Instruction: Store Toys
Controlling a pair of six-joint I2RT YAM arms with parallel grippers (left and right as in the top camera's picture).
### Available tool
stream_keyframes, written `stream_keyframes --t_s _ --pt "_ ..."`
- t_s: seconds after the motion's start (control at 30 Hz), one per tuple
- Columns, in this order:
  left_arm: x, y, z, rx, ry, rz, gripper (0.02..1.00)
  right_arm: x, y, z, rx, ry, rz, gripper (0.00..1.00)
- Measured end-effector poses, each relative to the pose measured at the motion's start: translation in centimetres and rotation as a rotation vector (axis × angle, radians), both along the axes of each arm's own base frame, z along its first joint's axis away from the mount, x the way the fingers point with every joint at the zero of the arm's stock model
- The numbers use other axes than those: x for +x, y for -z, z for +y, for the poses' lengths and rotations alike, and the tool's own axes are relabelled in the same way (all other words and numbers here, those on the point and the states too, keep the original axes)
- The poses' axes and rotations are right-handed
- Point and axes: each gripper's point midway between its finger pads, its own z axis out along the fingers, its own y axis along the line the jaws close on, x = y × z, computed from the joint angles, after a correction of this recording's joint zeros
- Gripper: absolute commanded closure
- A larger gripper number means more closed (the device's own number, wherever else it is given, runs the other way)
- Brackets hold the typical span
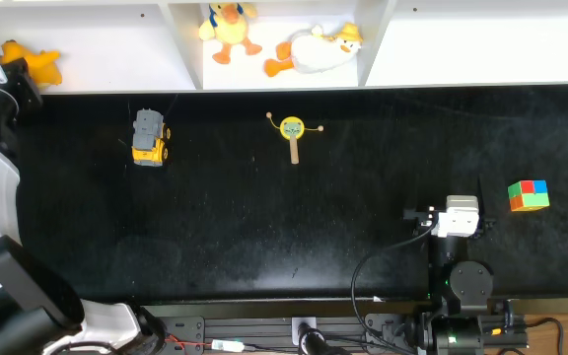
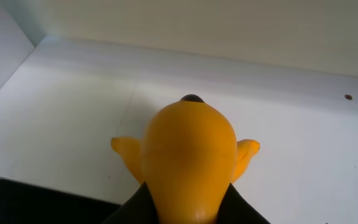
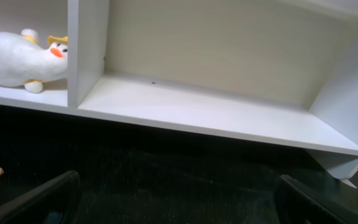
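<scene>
Seen from above, a black table fills most of the frame. A white shelf runs along the top edge, split by upright dividers into compartments.

At the upper left of the frame, the left gripper is at the leftmost compartment. Its two dark fingers are clamped on an orange toy, one finger on each side. The toy is rounded with two small flaps sticking out sideways. It sits over the white floor of that compartment, near the front edge. Whether it rests on the floor or hangs just above it cannot be told.

The middle compartment, at the top centre, holds a yellow duck and, just to its right, a white duck lying on its side.

Three toys are on the table. A yellow and grey truck is at the upper left, near the shelf front. A rattle with a round green face, a wooden handle and two beads on strings is at the upper centre. A cube of several colours is at the far right, about halfway down.

The right gripper is at the lower right, left of the cube and apart from it. Its fingers are spread wide, with nothing between them, and it faces the bare right compartment.
</scene>
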Motion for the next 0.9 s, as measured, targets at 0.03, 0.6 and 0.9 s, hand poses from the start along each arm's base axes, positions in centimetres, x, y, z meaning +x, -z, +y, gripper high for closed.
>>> stream_keyframes --t_s 0.03,0.6,0.9 --pt "0.1 0.0 0.1 0.002 0.001 -0.003 0.814 0.0 0.0 0.0 0.0 0.0 0.0 0.007" --pt "1.7 0.1 -1.1 0.018 0.029 -0.028 0.02 0.0 0.0 0.0 0.0 0.0 0.0 0.005" --pt "1.9 1.0 -1.1 0.014 0.024 -0.008 0.02 0.0 0.0 0.0 0.0 0.0 0.0 0.007"
